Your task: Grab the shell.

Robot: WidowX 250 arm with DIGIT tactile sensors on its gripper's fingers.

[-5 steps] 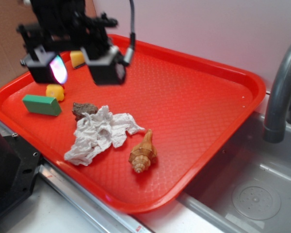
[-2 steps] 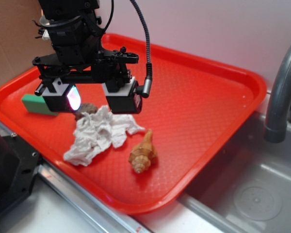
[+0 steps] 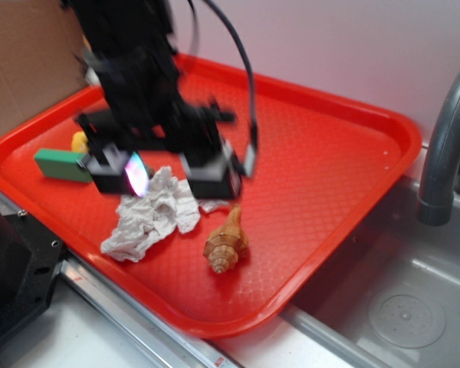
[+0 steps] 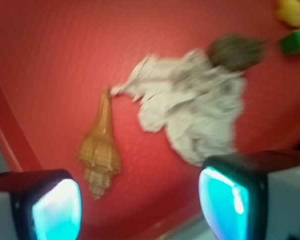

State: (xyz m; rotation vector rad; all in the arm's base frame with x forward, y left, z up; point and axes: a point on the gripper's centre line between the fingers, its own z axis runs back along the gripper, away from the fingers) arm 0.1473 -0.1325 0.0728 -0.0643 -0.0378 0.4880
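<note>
Red tray (image 3: 345, 153) fills most of my exterior view, set beside a steel sink (image 3: 399, 307) with a grey faucet (image 3: 445, 146). My arm is motion-blurred; the gripper (image 3: 172, 172) hangs above the crumpled paper towel (image 3: 153, 218), jaws spread wide apart with nothing between them. On the wrist view I see both fingers (image 4: 50, 205) low in frame. Green block (image 3: 61, 165) near the tray's left rim, a yellow piece (image 3: 79, 141) just behind it. The shell (image 3: 226, 241) lies flat on the tray, just right of the towel, pointed end touching the towel's corner (image 4: 117, 90). Dark brown lump (image 4: 235, 50) sits at the towel's far edge.
</note>
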